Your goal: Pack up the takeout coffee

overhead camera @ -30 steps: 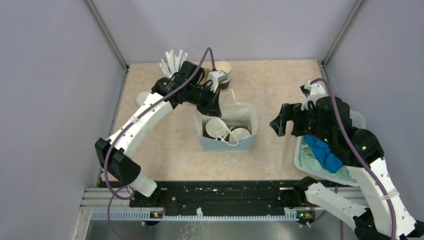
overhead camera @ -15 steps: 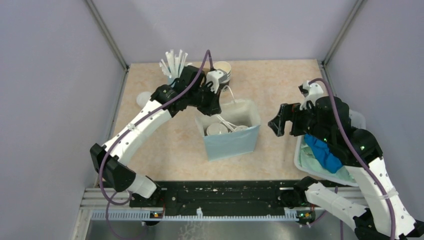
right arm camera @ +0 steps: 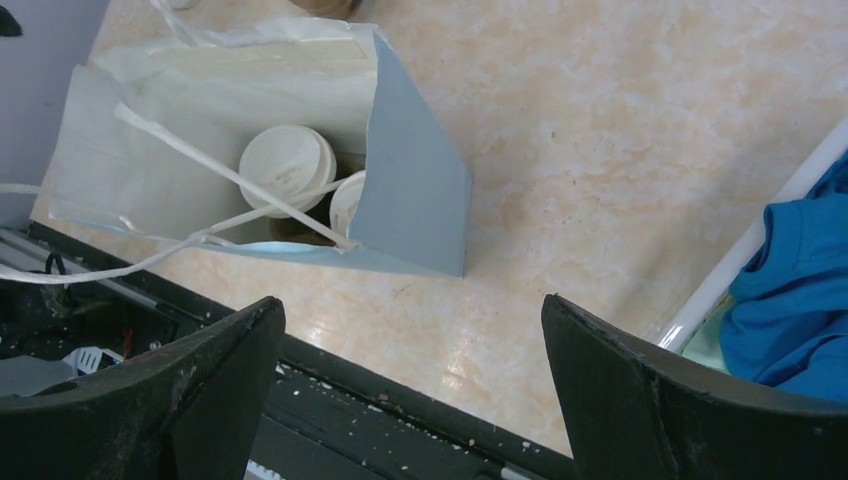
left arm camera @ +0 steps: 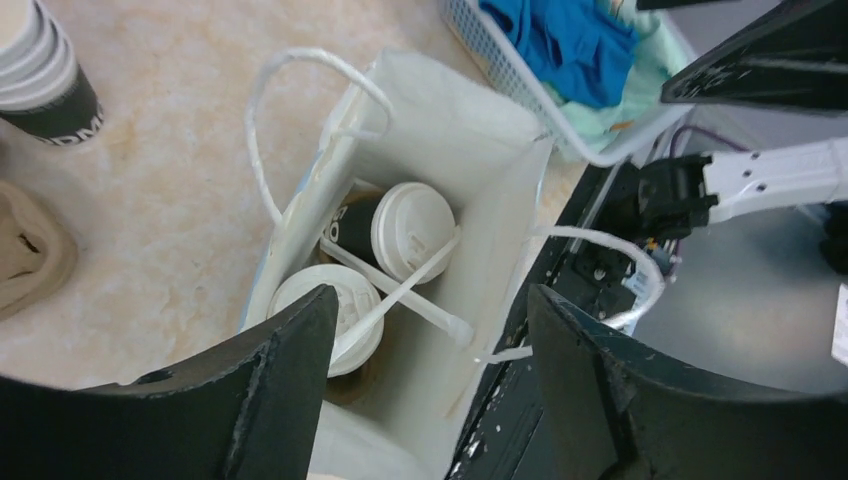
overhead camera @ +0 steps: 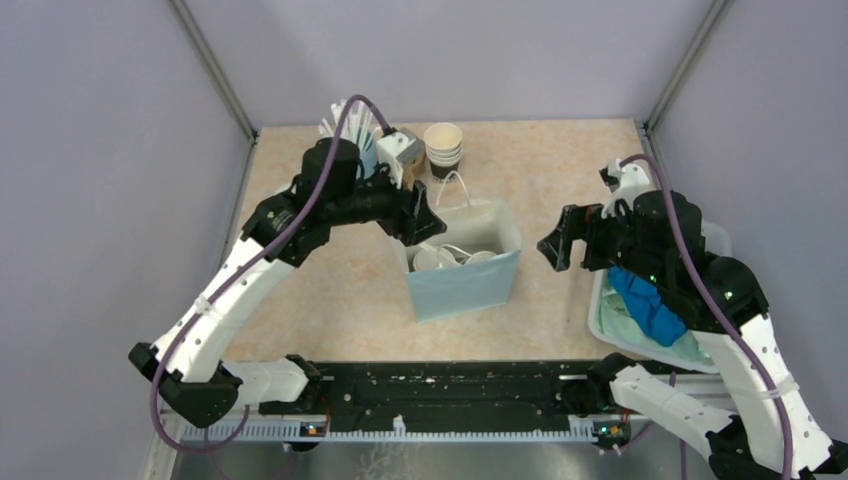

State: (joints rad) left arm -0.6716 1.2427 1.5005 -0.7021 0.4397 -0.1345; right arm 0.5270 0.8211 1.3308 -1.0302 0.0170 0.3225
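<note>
1. From above, the light is soft and even; my arms throw only faint, diffuse shadows on the table.
2. At my left wrist, my left fingers are near-black, soft-edged shapes, while the bag has bright, almost washed-out inner walls.
3. At my right wrist, my right fingers are equally dark, and a pale sheen lies on the tabletop's near edge.

Colours you see here
Your bag is pale blue outside, cream within; lids white over dark brown cups; tabletop marbled beige
</note>
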